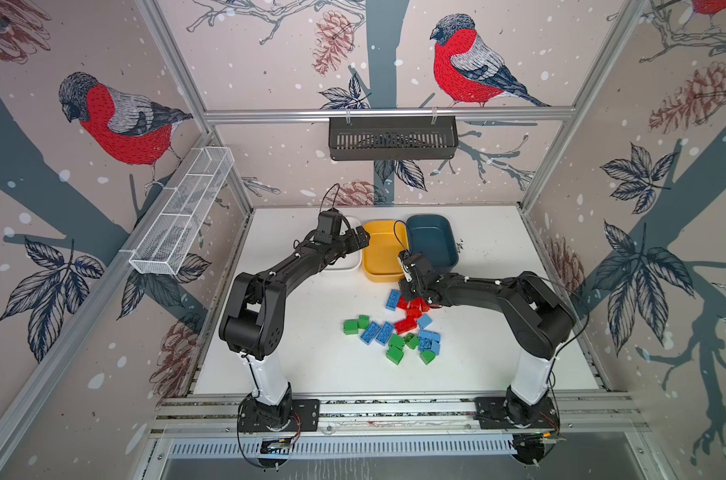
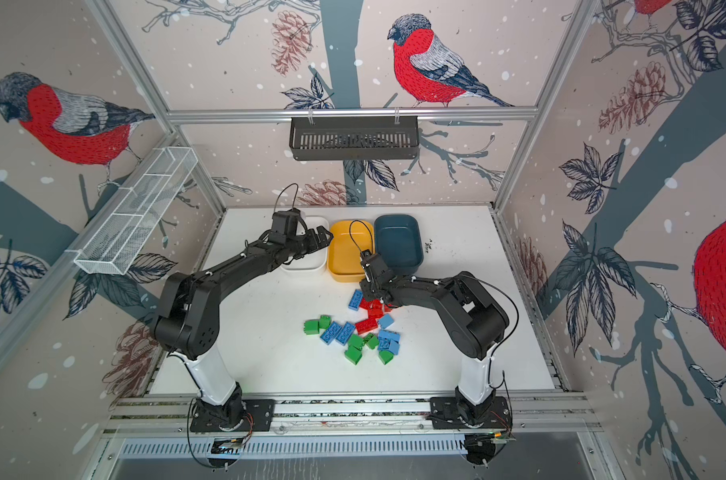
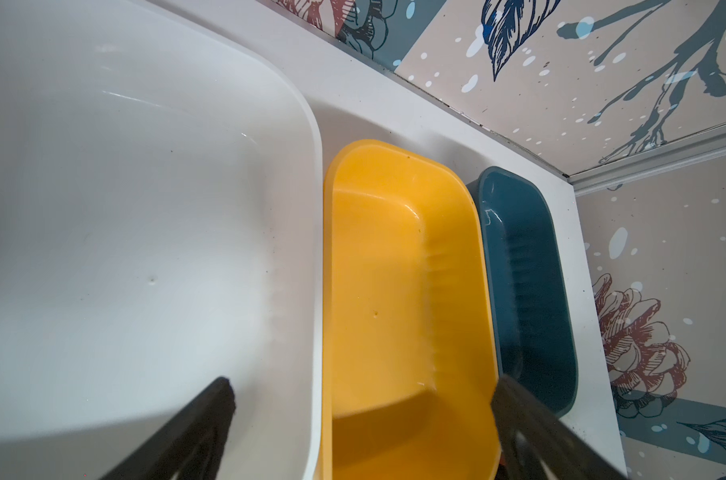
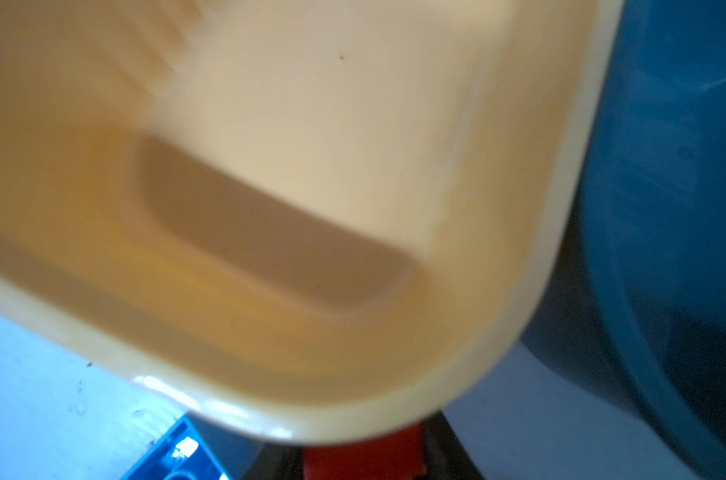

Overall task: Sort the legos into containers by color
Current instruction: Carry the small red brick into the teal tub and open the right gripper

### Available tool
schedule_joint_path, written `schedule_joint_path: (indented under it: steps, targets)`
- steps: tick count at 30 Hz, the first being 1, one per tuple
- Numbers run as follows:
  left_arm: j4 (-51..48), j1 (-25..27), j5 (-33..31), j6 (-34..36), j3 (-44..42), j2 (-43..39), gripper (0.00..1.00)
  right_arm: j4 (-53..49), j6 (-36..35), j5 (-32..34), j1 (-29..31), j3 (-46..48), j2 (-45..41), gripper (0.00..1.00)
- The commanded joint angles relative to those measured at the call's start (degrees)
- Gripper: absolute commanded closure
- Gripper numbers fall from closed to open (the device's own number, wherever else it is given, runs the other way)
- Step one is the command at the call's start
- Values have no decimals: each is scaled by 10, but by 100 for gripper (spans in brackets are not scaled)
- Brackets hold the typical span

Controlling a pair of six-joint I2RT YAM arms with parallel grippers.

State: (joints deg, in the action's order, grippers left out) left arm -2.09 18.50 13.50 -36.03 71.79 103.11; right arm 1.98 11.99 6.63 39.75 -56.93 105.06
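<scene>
Several red, blue and green legos (image 1: pixel 396 332) lie in a loose pile in the middle of the table in both top views. My right gripper (image 1: pixel 415 296) is down at the far edge of the pile, shut on a red lego (image 4: pixel 361 453) that sits between its dark fingers. A blue lego (image 4: pixel 178 457) lies just beside it. The three containers stand in a row behind the pile: white (image 1: pixel 344 268), yellow (image 1: pixel 382 253) and dark teal (image 1: pixel 432 243), all bare inside. My left gripper (image 3: pixel 363 382) hangs open over the shared edge of the white (image 3: pixel 145 208) and yellow (image 3: pixel 378 270) containers, holding nothing.
A black slotted basket (image 1: pixel 392 139) hangs on the back wall. A white wire-mesh basket (image 1: pixel 182 216) hangs on the left wall. The table's front edge (image 1: pixel 332 374), between the two arm bases, is bare white.
</scene>
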Motion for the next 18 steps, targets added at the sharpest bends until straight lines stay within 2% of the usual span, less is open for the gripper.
schedule_joint_path:
  steps: [1, 9, 13, 18]
  targets:
    - [13, -1, 7, 0, -1, -5, 3, 8, -5, 9, 2, 14, -27, 66]
    - [-3, 13, -18, 17, 0, -28, 3, 10, -12, -10, -13, 49, -118, 66]
    - [-17, 26, -44, 27, 0, -42, 3, 24, 21, -19, -58, 42, -138, 66]
    - [-24, 42, -83, 32, -13, -65, 3, 18, 42, -27, -114, 3, -110, 66]
